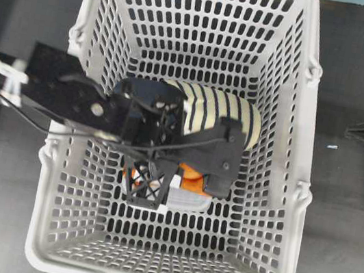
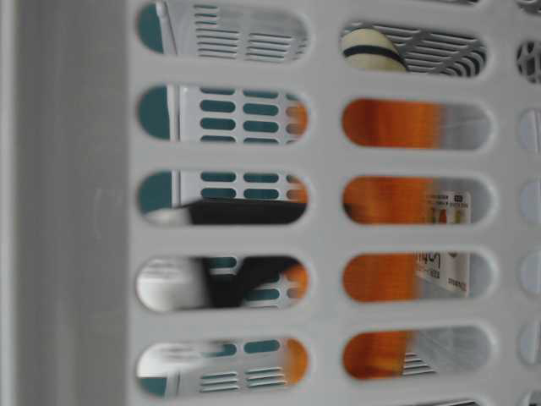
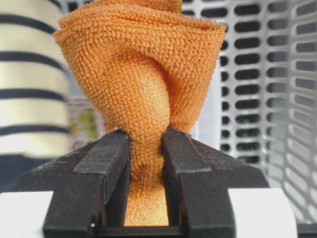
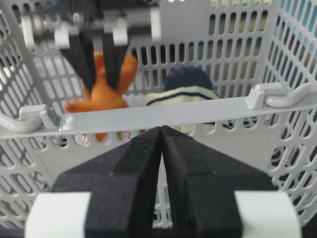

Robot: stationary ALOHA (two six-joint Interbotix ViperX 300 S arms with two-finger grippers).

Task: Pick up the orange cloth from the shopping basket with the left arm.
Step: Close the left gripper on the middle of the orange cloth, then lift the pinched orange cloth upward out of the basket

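Observation:
My left gripper is shut on the orange cloth, which bunches up in a fuzzy fold above the fingertips. In the overhead view the left arm reaches over the left wall of the light-grey shopping basket, and the left gripper hides most of the cloth. In the right wrist view the cloth hangs from the left gripper's fingers inside the basket. My right gripper is shut and empty, outside the basket's near wall.
A navy-and-cream striped slipper lies in the basket beside the left gripper, and also shows in the left wrist view. A clear package with a white label lies under the cloth. The basket walls stand close on all sides.

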